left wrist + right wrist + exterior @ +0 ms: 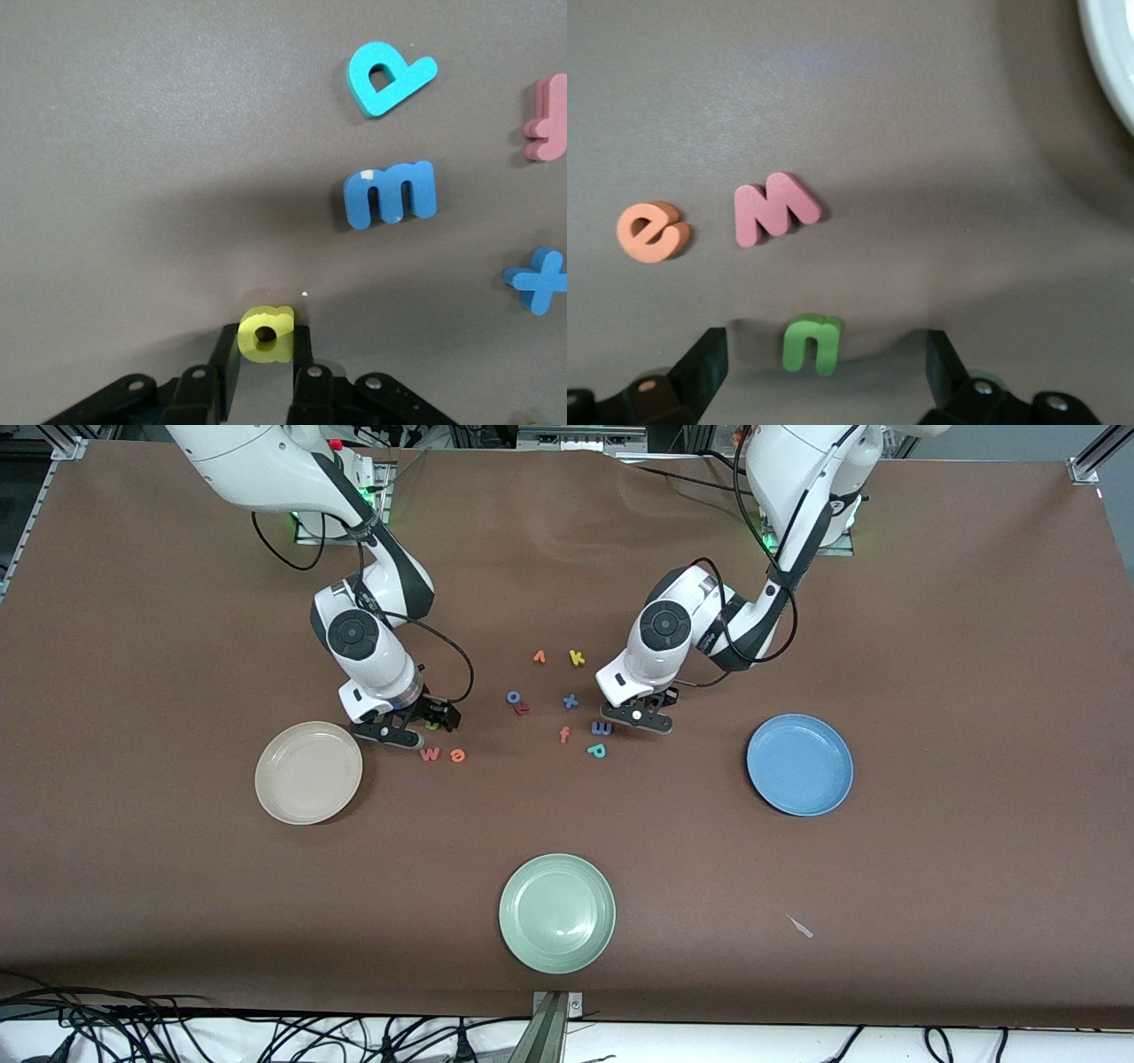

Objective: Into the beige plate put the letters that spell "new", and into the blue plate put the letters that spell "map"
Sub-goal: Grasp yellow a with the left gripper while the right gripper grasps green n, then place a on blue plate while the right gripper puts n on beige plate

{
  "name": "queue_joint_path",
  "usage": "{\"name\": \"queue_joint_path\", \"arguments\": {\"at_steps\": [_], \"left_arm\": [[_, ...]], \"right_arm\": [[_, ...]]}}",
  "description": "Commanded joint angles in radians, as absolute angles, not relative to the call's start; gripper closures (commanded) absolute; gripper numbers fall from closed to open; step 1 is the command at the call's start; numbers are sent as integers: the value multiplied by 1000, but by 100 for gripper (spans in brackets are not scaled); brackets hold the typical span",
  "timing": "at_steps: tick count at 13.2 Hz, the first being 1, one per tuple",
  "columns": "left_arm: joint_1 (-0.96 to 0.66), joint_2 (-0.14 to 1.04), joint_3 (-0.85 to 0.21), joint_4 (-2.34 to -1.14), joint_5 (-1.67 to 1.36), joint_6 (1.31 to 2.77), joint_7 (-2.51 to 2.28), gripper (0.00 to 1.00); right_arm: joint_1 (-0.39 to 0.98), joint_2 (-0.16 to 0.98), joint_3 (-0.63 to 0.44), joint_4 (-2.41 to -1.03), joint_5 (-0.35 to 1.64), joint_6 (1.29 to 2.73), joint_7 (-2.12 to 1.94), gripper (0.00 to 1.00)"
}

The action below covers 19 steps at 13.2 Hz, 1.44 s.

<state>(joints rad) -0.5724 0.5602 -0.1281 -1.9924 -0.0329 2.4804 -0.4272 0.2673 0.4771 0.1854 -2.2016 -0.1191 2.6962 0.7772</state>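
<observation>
The yellow a (266, 334) lies on the table (930, 646), clamped between the left gripper (266, 367) fingers, near the blue m (391, 193). The right gripper (818, 367) stands apart around the green n (811, 343), beside the beige plate (308, 772); the blue plate (799, 764) has open room around it.

We read this as robotics lab, not home. Landmark: brown table (177, 921) with plain cover, creased near arm bases. Two white arms bolted on metal plates at table's edge, green lights glowing beside bases. Aluminium frame posts (1094, 452) at table corners. Loose black cables (106, 1019) along table's edge nearest front camera, below it.
</observation>
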Motion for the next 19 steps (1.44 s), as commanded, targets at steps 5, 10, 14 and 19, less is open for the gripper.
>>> {"name": "queue_joint_path", "arguments": {"at_steps": [5, 10, 14, 19], "left_arm": [[-462, 436, -117, -1925, -41, 2199, -228, 97], [-215, 429, -115, -1905, 90, 2118, 124, 96], [-85, 500, -113, -1907, 262, 2170, 140, 90], [-86, 486, -127, -1907, 246, 2149, 129, 0]], "right_arm": [[293, 486, 172, -2214, -140, 2721, 805, 40], [291, 477, 172, -2214, -144, 2715, 805, 87], [288, 395, 134, -2198, -144, 2611, 732, 90], [275, 275, -35, -2152, -143, 2387, 324, 90]]}}
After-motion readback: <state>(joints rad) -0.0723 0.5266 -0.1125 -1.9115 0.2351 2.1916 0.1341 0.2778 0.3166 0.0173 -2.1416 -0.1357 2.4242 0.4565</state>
